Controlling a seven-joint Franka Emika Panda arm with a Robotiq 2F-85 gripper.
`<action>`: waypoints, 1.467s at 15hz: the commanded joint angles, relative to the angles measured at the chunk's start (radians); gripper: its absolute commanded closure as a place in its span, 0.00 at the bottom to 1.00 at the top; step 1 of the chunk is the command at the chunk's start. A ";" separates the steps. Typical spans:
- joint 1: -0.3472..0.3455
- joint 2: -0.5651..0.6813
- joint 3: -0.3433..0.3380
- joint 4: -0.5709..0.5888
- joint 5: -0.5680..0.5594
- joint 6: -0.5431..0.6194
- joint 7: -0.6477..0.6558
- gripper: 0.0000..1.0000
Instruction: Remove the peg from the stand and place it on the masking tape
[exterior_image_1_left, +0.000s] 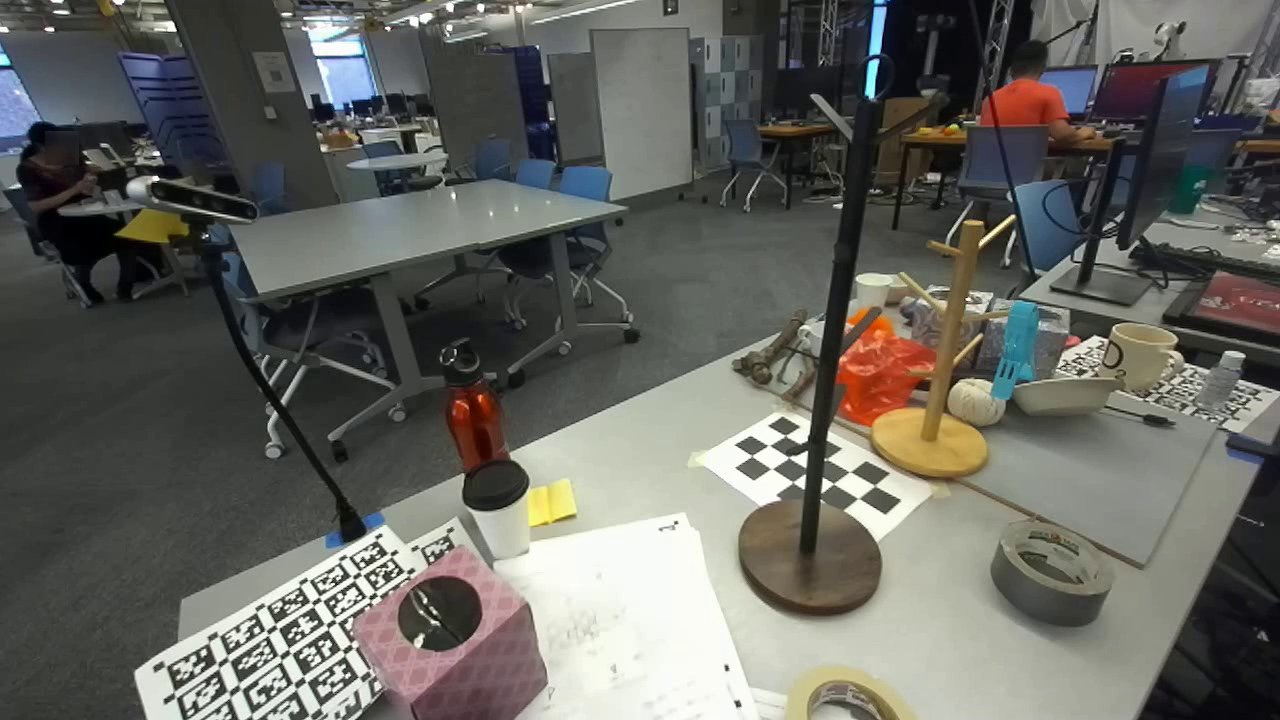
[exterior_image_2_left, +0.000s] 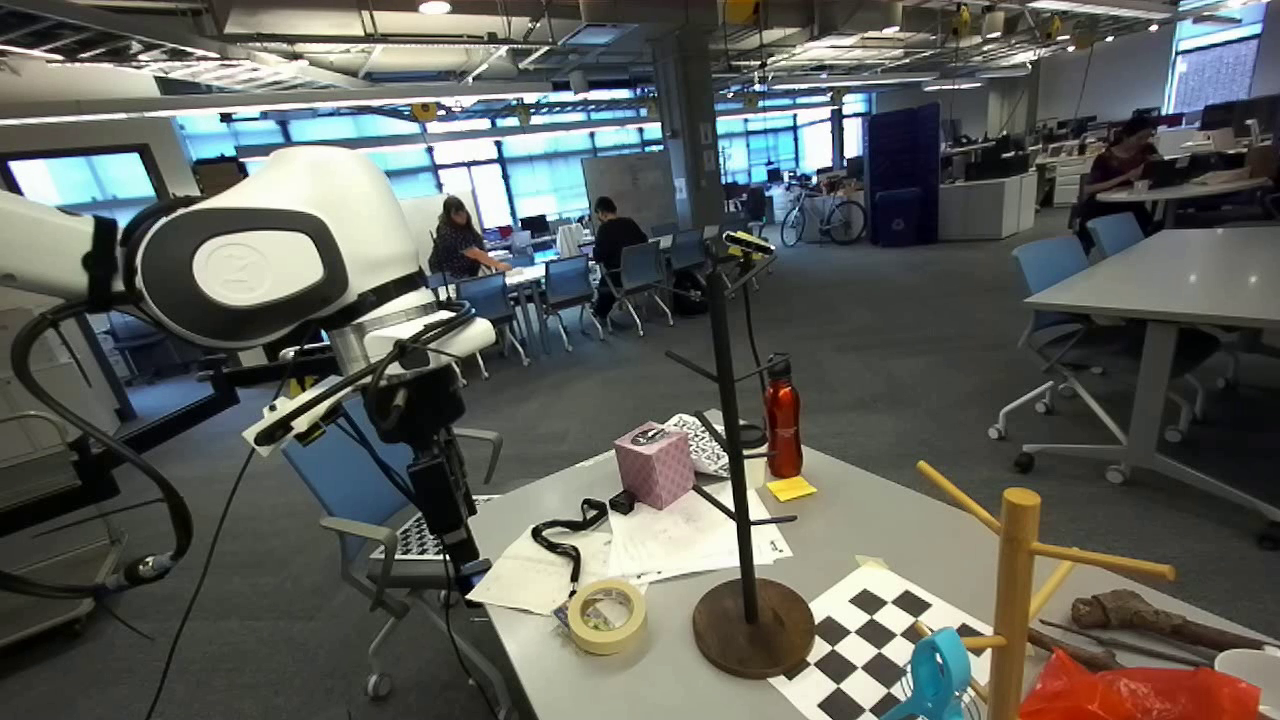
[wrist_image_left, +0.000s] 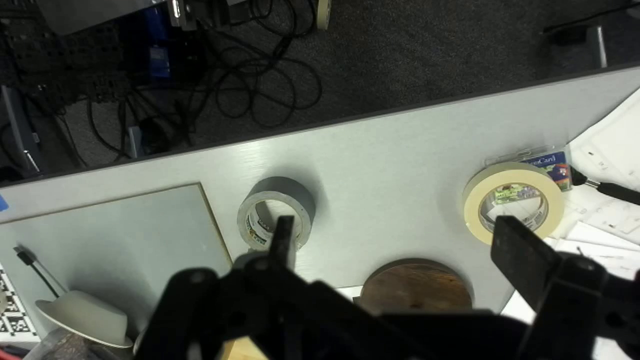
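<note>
The peg (exterior_image_1_left: 1017, 350), a bright teal-blue clip, hangs from a dowel of the wooden stand (exterior_image_1_left: 955, 330). In an exterior view the peg (exterior_image_2_left: 938, 678) and the stand's post (exterior_image_2_left: 1015, 590) show at the lower right. The masking tape (exterior_image_1_left: 1050, 590), a tan roll, lies flat near the dark brown base. My gripper (wrist_image_left: 395, 222) is open in the wrist view, jaws wide apart, nothing between them. One finger overlaps the masking tape (wrist_image_left: 294, 190) there. An exterior view has the gripper (exterior_image_2_left: 465, 565) pointing down at the left, well apart from peg and stand. The peg is out of the wrist view.
A tall black pole (exterior_image_2_left: 735, 430) with side arms and a brown base (exterior_image_1_left: 780, 580) stands between gripper and stand. The tan tape roll (wrist_image_left: 472, 205) lies near papers. Behind the stand are an orange-red bag (exterior_image_1_left: 885, 365), a ball of string (exterior_image_1_left: 975, 402) and a mug (exterior_image_1_left: 1135, 352).
</note>
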 joint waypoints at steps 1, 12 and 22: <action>0.008 0.001 -0.008 0.001 -0.005 -0.002 0.004 0.00; -0.031 0.055 -0.048 0.027 -0.098 0.012 -0.050 0.00; -0.079 0.217 -0.158 0.108 -0.202 0.098 -0.153 0.00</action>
